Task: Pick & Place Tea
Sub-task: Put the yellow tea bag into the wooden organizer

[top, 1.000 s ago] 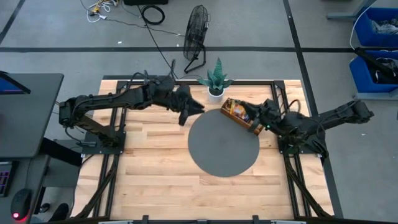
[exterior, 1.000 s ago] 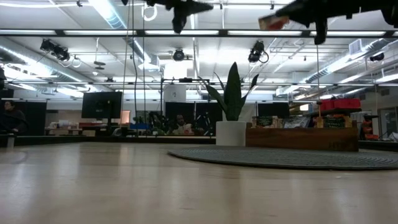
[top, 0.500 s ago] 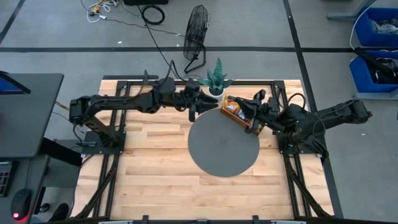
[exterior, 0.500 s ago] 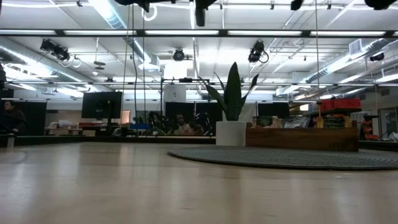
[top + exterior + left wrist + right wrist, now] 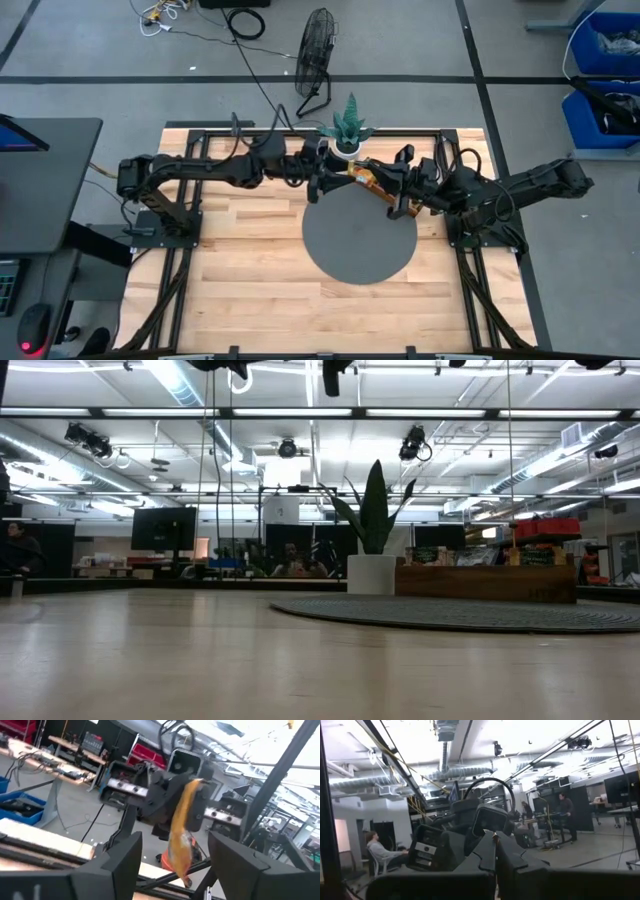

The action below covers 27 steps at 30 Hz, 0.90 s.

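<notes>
Right jaws (image 5: 380,181) are clamped on one orange-yellow tea sachet (image 5: 358,178), held well up off the desk (image 5: 240,270), over the far rim of the round grey mat (image 5: 360,235). The left jaws (image 5: 323,183) face it with the fingers (image 5: 125,862) apart, and the sachet (image 5: 181,840) hangs between them in the left wrist view. To me this looks like a mid-air handover.

Risks as I see them:
- The sachet is thin and floppy, gripped near one edge and hanging tilted. If the left jaws close off-line they could catch only a corner, or nothing.
- If the right jaws let go before the left ones have a firm hold, it drops. I can't predict whether it would land on the mat, on the bare desk or in the plant.
- The two wrists are nearly nose to nose, so any further approach risks finger-on-finger contact.

Surroundings:
- The potted plant (image 5: 347,128) sits lower than both jaws on the far side. The tightest clearance is between the two grippers, and the leaves are well below them.
- The wooden tray (image 5: 486,582) sits at the mat's far right, under the right arm. It holds more sachets, too small for me to count.
- The floor fan (image 5: 316,45) is off the desk and not in the way.
- The mat itself is bare.
</notes>
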Motion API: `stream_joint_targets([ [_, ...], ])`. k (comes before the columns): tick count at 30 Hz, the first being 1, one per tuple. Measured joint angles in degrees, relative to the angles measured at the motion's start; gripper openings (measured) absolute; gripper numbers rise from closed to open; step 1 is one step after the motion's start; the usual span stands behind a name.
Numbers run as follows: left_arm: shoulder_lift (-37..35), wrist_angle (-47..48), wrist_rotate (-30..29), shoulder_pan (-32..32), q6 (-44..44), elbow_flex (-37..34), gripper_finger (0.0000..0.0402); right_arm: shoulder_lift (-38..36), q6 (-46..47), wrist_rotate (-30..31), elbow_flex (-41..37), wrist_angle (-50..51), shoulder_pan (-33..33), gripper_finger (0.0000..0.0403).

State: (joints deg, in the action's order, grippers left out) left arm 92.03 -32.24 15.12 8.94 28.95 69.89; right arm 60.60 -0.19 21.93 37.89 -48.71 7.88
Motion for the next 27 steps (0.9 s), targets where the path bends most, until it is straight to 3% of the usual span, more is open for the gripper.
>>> stream_joint_targets([
  [4,0.0,-0.58,0.0,-0.21,-0.11,0.0,0.0187,0.0,0.88,0.0,0.0,0.08,0.0,0.0],
  [12,0.0,-0.44,0.44,-0.19,-1.9,0.0,0.0019,-0.01,1.43,0.03,0.0,0.95,0.0,0.0],
  [17,-0.09,1.36,0.54,-0.03,-2.6,0.02,0.0012,-0.41,6.53,0.0,0.04,2.12,0.02,0.0007],
  [21,-0.22,5.52,2.35,0.33,-2.62,0.11,0.0007,-2.5,6.64,0.06,0.73,7.18,0.02,0.004],
  [24,-0.09,8.49,3.54,0.53,-2.69,-0.04,0.0007,-4.99,7.16,0.05,5.29,19.46,0.02,0.008],
  [27,-0.13,11.32,5.1,0.65,-3.88,-0.02,0.0006,-5.61,9.2,-0.58,13.06,39.39,-0.01,0.0127],
])
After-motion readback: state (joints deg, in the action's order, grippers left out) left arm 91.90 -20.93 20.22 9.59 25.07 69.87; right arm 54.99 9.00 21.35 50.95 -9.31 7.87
